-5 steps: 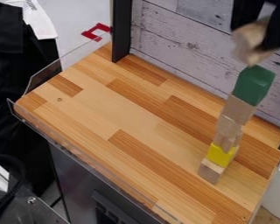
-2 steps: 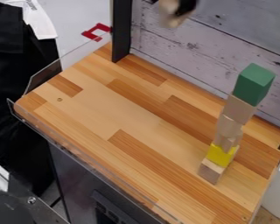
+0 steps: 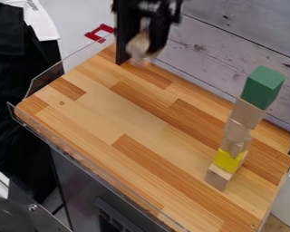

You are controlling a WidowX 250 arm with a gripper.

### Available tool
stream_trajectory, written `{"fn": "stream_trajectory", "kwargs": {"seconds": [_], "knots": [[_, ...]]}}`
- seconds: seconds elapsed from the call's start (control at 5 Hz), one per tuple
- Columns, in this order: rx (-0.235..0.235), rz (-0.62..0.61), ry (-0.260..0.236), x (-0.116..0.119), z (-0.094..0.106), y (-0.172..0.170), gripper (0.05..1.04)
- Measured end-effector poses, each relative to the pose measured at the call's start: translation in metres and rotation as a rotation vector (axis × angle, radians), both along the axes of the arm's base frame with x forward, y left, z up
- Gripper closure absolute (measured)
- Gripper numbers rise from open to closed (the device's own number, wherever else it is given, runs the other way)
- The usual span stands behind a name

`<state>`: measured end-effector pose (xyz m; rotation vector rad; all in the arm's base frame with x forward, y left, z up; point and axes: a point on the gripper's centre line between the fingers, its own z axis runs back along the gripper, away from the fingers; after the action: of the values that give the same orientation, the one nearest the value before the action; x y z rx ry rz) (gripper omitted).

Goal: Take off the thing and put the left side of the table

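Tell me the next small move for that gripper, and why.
Probably lower the gripper toward the tabletop, easing away from the back wall: it holds a wooden block near the picture's upper left, well apart from the green-topped tower.

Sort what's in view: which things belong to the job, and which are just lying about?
Belong to the job:
- claw, holding a wooden block
- block tower, green block on top
- wooden tabletop

Just lying about:
- black fabric at left
- red marking beyond the tabletop
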<state>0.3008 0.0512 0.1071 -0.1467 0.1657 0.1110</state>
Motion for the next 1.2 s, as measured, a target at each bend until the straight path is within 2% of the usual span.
{"fn": "stream_trajectory", "kwargs": {"seconds": [0.2,0.4,0.6,0.8,1.0,1.2], "knots": [[0.060,0.065,0.025,-0.001,-0.030,0.012,0.488],[0.122,0.138,0.051,-0.007,-0.050,0.026,0.488],[0.125,0.181,0.062,-0.014,-0.064,0.037,0.488],[0.157,0.189,0.073,-0.021,-0.070,0.045,0.488],[0.199,0.143,0.092,-0.026,-0.078,0.046,0.488],[0.233,0.079,0.144,-0.031,-0.096,0.045,0.488]]}}
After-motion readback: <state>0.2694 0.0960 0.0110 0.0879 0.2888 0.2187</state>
